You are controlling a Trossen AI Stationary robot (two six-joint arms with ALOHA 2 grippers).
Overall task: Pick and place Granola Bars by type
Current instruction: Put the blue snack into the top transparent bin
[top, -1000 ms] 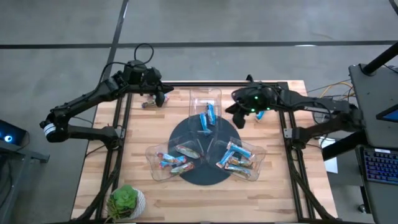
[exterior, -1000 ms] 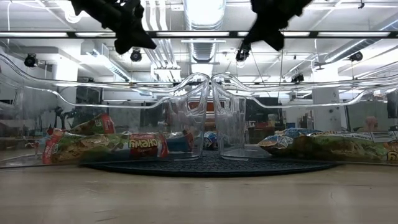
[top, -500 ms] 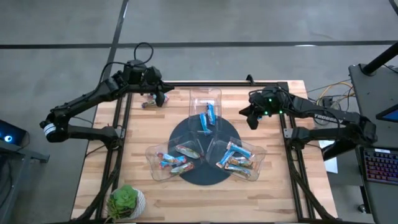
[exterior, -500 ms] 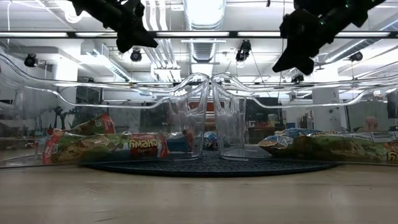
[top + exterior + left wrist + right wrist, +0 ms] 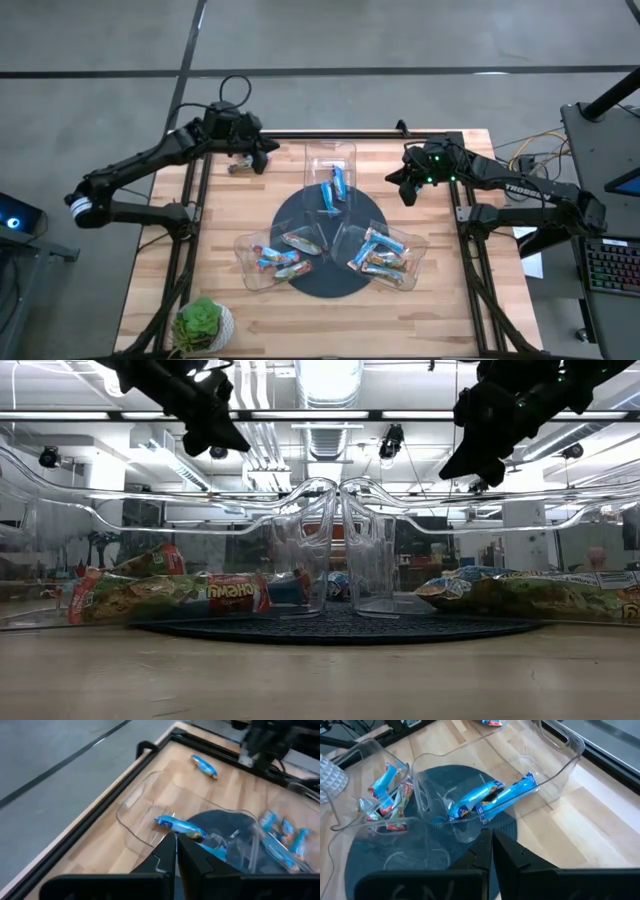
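Note:
Three clear trays stand on a dark round mat (image 5: 300,215). The far tray (image 5: 330,160) holds blue Granola Bars (image 5: 490,797). The near-left tray (image 5: 250,262) and the near-right tray (image 5: 408,250) hold mixed blue and tan bars. Two loose bars lie on the wood near the far left corner. Another loose blue bar (image 5: 204,766) lies on the wood by the right arm. My left gripper (image 5: 265,152) hangs shut and empty above the table beside the first two loose bars. My right gripper (image 5: 404,190) hangs shut and empty, right of the far tray.
A potted succulent (image 5: 203,325) stands at the near left corner. Black frame rails run along the left (image 5: 190,230) and right (image 5: 465,240) sides of the wooden table. Bare wood shows between the trays and the rails.
My right gripper has drawn away from the far tray toward the table's right edge and then stopped. The bars and trays have stayed where they were.

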